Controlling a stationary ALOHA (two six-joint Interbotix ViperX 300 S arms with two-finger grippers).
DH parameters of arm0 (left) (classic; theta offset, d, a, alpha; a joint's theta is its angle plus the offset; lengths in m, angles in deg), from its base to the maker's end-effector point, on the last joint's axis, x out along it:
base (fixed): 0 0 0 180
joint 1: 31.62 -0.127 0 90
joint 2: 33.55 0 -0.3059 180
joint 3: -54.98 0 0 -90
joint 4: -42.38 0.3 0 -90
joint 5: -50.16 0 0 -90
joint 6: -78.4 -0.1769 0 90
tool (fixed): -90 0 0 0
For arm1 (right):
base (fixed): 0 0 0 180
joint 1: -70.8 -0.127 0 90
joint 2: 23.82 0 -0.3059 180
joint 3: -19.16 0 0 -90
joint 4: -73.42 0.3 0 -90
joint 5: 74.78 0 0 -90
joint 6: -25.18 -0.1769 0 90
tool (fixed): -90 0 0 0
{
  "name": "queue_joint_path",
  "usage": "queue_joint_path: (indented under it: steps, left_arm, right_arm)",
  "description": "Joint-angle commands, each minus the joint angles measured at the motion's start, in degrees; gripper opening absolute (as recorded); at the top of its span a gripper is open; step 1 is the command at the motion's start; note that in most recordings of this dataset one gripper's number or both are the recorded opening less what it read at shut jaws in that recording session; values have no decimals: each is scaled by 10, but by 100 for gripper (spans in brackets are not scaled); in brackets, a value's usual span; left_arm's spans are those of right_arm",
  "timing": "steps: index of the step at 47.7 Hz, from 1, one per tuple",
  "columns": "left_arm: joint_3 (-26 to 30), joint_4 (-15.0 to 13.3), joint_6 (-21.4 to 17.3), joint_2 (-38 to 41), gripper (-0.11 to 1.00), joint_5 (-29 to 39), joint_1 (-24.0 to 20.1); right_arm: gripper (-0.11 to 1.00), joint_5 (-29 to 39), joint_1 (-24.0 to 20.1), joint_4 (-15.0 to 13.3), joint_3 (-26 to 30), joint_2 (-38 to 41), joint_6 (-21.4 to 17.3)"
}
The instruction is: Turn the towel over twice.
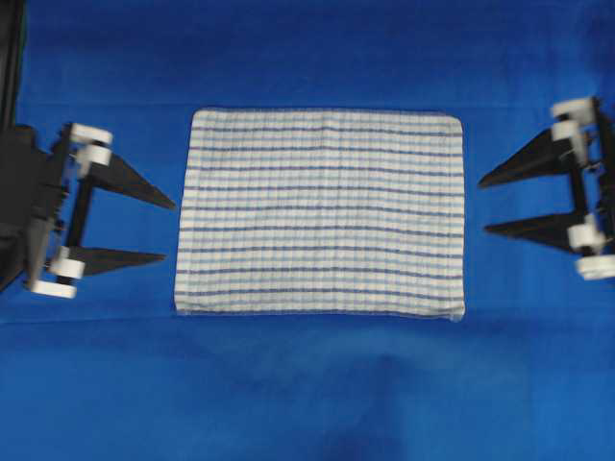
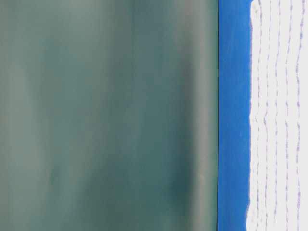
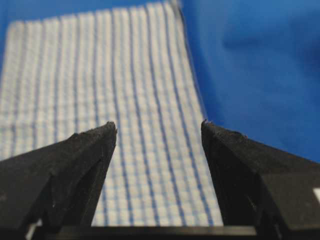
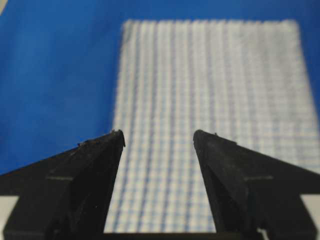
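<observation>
Look down from overhead first. Your left pincer (image 1: 171,230) sits at the left, with its two black tips spread apart and holding nothing. Its tips point right and nearly touch the left edge of the towel (image 1: 320,213). Your right pincer (image 1: 483,204) sits at the right, spread wide and empty too, with its tips pointing left, just beside the towel's right edge. The towel lies flat in the middle of the blue sheet (image 1: 307,384) that covers the bench. Its long side runs left to right, from one pincer to the other, so each short edge faces a pincer. The left one looks a bit nearer to its edge. I think no turn has started yet.

In the table-level view you see the towel (image 2: 279,115) lying low and flat on the blue sheet (image 2: 233,115), with a plain green wall (image 2: 106,115) behind it. This view lets you see that no edge is lifted.

From the left wrist, the two tips (image 3: 159,129) stand apart, and the towel (image 3: 100,90) stretches away between and past them.

From the right wrist, the tips (image 4: 159,136) are spread as well, and the towel (image 4: 210,100) runs straight ahead. The overhead view shows best how the tips line up with the short edge you would pinch next.
</observation>
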Motion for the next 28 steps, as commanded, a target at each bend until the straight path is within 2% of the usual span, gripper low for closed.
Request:
queue_joint_path:
  steps: [1,10,21,28]
  left_arm:
    - [-3,0,-3,-44,64,10,-11]
    - [-42,0,-3,-122,64,26,-32]
    - [-99,0,0,-207,64,29,-47]
    - [-129,0,2,-233,64,29,-47]
  right_arm:
    - [62,8,15,-17,4,-31,1]
    - [62,23,55,-38,-27,-112,1]
    - [62,18,88,-37,-102,-199,-2]
    - [62,-19,95,-31,-153,-228,-4]
